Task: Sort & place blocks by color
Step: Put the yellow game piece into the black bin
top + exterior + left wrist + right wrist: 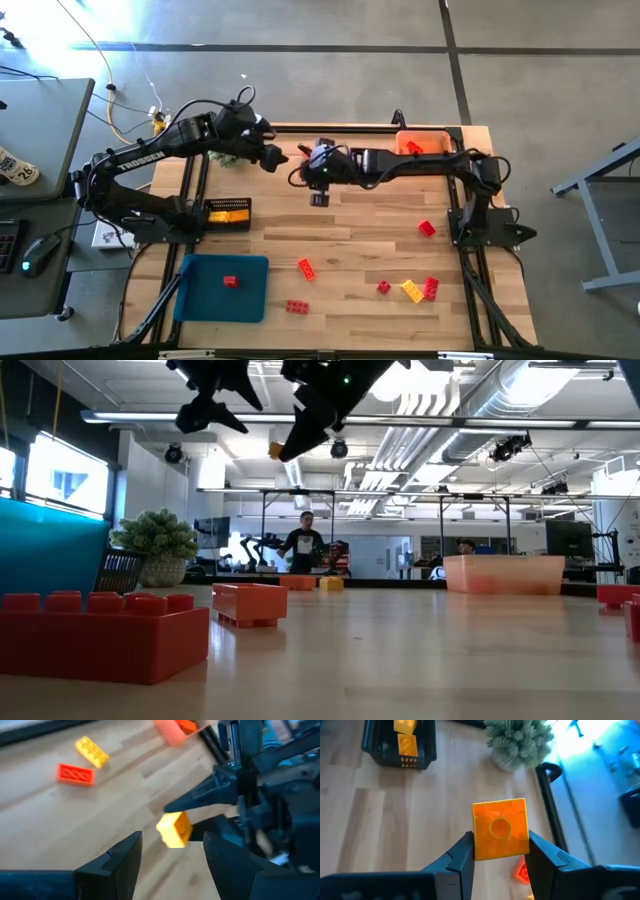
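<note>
The right gripper [497, 855] has its jaws clamped on a small yellow block [500, 828], high above the worktop [360, 235]. The left gripper [172, 852] faces it, jaws apart, block just ahead between them, ready to take it

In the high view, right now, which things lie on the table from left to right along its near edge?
Blue tray with one red block on it → red block → orange-red block → red block → yellow block → red block.
</note>
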You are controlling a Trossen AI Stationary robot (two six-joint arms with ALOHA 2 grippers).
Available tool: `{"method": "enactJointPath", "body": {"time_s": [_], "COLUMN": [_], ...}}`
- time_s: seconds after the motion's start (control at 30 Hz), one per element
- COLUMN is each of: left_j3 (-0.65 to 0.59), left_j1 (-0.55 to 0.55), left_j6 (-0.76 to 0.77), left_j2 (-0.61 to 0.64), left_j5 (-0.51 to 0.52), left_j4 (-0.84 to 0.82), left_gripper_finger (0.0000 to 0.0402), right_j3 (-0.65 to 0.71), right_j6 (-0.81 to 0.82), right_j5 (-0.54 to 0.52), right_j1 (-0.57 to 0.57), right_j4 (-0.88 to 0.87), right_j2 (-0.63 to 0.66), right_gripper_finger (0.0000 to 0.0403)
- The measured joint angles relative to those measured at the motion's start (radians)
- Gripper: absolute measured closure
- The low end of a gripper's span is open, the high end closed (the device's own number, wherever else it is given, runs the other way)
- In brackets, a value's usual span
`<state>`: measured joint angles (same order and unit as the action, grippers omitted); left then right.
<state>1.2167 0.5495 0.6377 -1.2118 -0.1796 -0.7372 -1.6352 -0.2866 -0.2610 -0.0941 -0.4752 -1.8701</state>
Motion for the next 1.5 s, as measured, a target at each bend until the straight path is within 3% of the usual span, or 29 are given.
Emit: {"method": "enactJointPath", "body": {"time_s": [0.43,0.77,1.03,1.5], "left_j3": [0.0,0.0,0.0,0.0], "left_j1": [0.0,-0.003,-0.004,-0.003], "left_j6": [0.025,0.023,0.001,0.006], "left_j2": [0.0,0.001,-0.001,-0.001], "left_j5": [-0.021,-0.026,-0.109,-0.141], "left_j4": [0.004,0.006,0.053,0.052], "left_gripper_finger": [0.0202,0.0202,0.0202,0.0206], "right_j3": [0.0,0.0,0.0,0.0], "right_j6": [-0.037,-0.028,-0.007,-0.007], "right_j5": [-0.106,-0.105,-0.096,-0.109], "right_j1": [0.056,0.056,0.055,0.055], "right_j4": [0.115,0.193,0.222,0.279], "right_j2": [0.019,0.019,0.019,0.019], "right_gripper_finger": [0.0287,0.0287,0.0287,0.0287]}}
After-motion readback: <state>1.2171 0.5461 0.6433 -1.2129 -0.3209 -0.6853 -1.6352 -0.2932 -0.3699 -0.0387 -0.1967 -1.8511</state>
